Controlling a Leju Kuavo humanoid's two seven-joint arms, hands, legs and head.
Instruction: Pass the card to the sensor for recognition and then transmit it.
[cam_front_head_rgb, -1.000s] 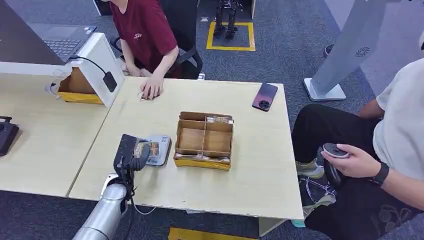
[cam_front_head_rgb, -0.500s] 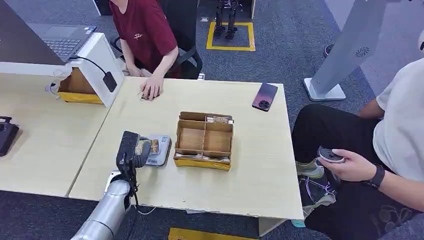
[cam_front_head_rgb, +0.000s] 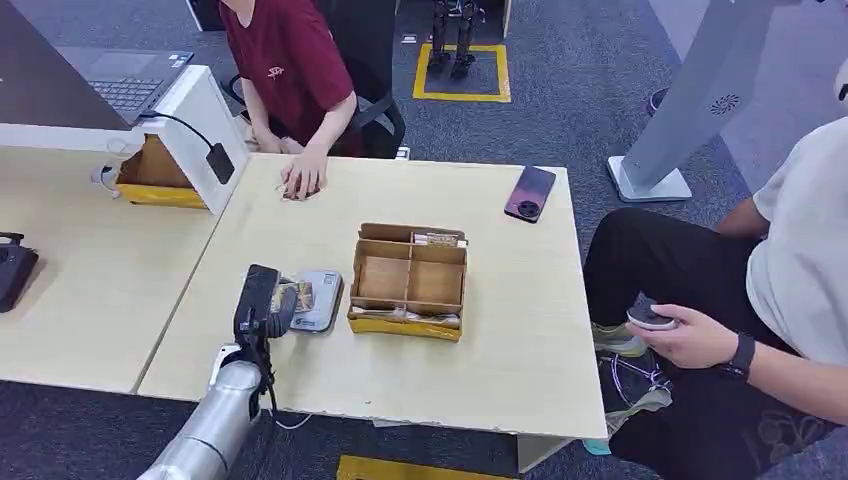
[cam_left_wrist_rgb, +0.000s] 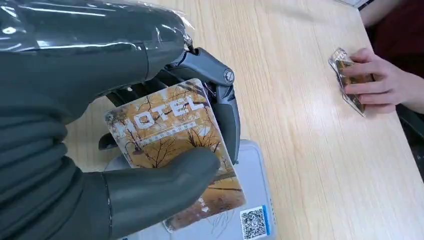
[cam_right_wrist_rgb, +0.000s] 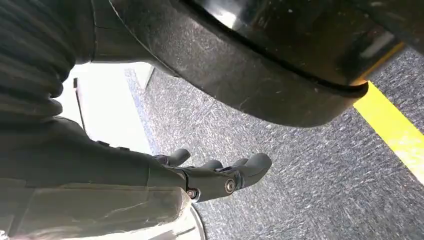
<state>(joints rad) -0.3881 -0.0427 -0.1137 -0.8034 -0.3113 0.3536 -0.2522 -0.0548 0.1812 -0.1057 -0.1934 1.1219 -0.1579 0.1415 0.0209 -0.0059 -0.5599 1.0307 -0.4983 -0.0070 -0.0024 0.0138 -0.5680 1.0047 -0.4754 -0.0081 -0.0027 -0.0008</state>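
Observation:
My left hand holds a card printed with autumn trees and the word HOTEL, near the table's front left. In the left wrist view the card is pinched between the thick thumb and the dark fingers. It hangs just over the flat grey sensor, which carries a QR label. In the head view the sensor lies beside the cardboard box. My right hand hangs over the carpet, holding nothing, with its fingers loosely extended.
A divided cardboard box stands mid-table with cards in its far compartment. A person in red rests a hand on more cards at the far edge. A phone lies far right. A seated person at right holds a controller.
My left hand has edged slightly forward with the card, staying over the sensor. The seated person at right has shifted the controller.

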